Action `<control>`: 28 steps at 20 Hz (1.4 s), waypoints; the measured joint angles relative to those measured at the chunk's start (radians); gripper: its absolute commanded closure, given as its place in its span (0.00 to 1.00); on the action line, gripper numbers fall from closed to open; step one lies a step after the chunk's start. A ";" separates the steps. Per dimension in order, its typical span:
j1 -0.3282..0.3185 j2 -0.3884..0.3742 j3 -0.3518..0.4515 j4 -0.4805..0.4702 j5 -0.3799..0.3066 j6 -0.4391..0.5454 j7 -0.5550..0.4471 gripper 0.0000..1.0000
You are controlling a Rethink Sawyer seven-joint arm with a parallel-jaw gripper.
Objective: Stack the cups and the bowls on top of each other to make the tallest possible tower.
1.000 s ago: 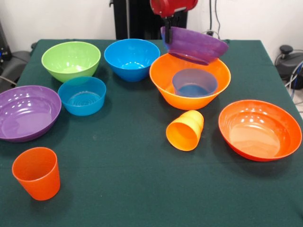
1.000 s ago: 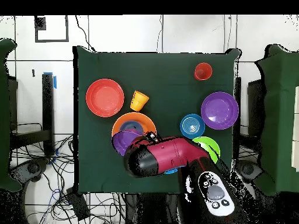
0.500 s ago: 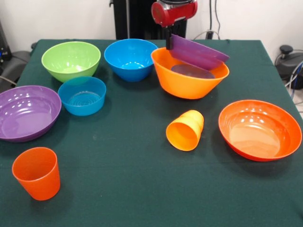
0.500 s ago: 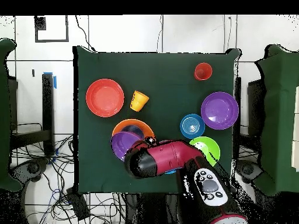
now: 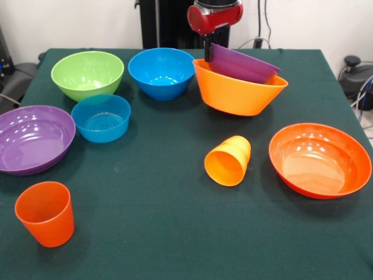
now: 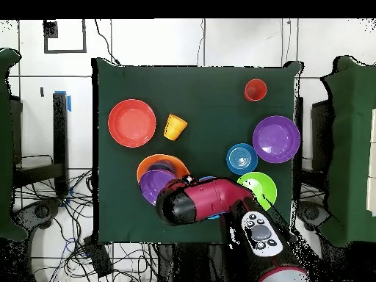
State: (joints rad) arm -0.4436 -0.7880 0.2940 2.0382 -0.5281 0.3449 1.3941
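Note:
My gripper is shut on the near-left rim of a purple bowl, which lies tilted inside the large yellow-orange bowl at the table's far side. That big bowl leans too, its left rim higher. From overhead the purple bowl sits in the yellow-orange bowl, partly under the red arm. A yellow-orange cup lies on its side mid-table. A red-orange cup stands upright at the near left.
A lime green bowl, a blue bowl, a small blue bowl and a second purple bowl occupy the left half. A wide red-orange bowl rests at the right.
The purple bowl has come down from above into the yellow-orange bowl, covering its inside. The yellow-orange bowl has slid toward the far side and tipped.

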 measured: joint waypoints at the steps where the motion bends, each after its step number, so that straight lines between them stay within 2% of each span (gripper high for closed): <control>1: 0.001 0.000 -0.002 0.000 0.000 0.000 0.000 1.00; 4: 0.004 0.000 -0.008 0.000 0.000 0.000 0.000 1.00; 5: 0.005 0.000 -0.016 0.000 0.000 0.000 0.000 0.00; 28: 0.020 0.000 -0.049 -0.004 0.000 0.000 0.000 0.00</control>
State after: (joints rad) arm -0.4240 -0.7879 0.2452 2.0345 -0.5279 0.3451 1.3941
